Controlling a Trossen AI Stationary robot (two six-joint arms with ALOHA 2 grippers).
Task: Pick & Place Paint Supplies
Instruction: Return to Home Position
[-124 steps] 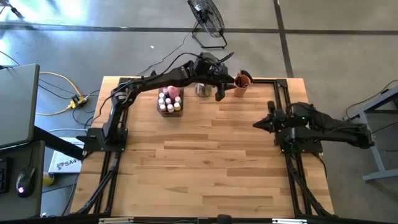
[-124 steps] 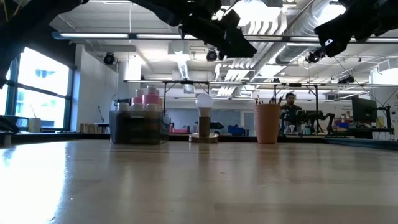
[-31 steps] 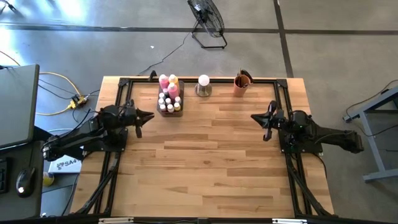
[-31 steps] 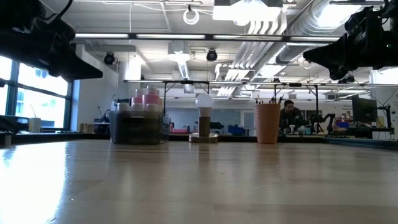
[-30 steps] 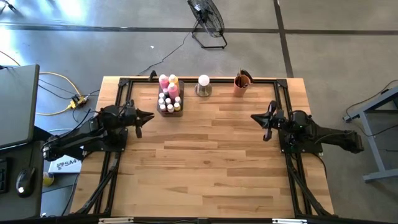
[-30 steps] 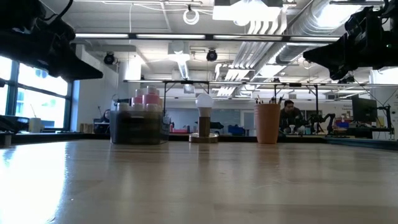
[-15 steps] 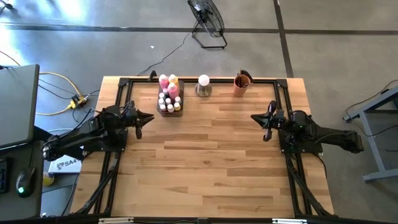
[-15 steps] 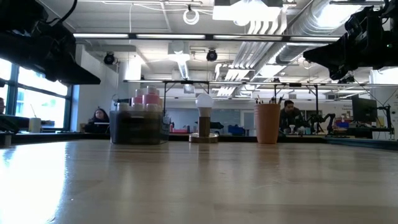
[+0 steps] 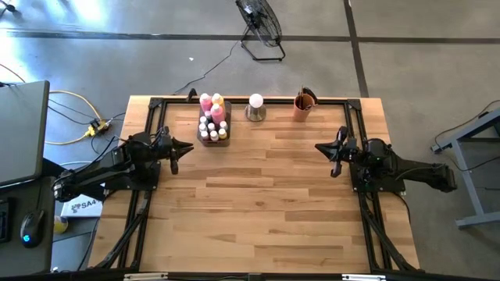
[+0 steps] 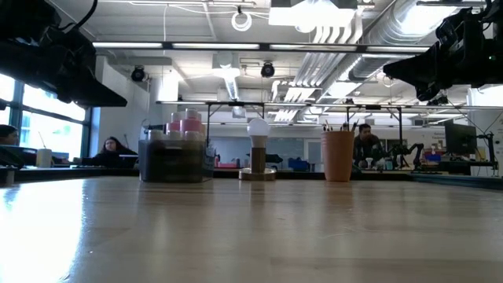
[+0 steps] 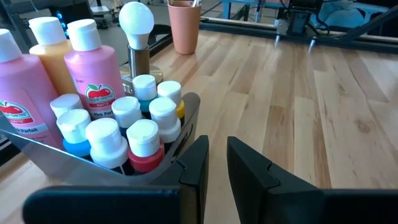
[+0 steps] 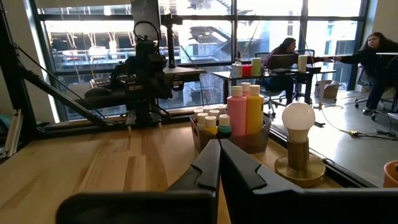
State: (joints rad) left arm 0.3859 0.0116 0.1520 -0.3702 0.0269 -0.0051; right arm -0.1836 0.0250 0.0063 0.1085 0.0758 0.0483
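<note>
Several small white-capped paint bottles [image 11: 127,127] crowd the grey tray [image 11: 180,134] at my bench's [image 9: 258,195] far edge: light, rigid, slick plastic, best pinched below the cap. My left jaws [image 11: 217,163] stand slightly apart, empty; right jaws [image 12: 219,158] pressed together.

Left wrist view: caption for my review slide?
Empty left gripper faces a grey tray of paint bottles.

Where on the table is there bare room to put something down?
The wood between the left gripper and the right gripper is bare, and so is the whole near half of the table. The far edge is crowded: tray of bottles, bulb and cup.
</note>
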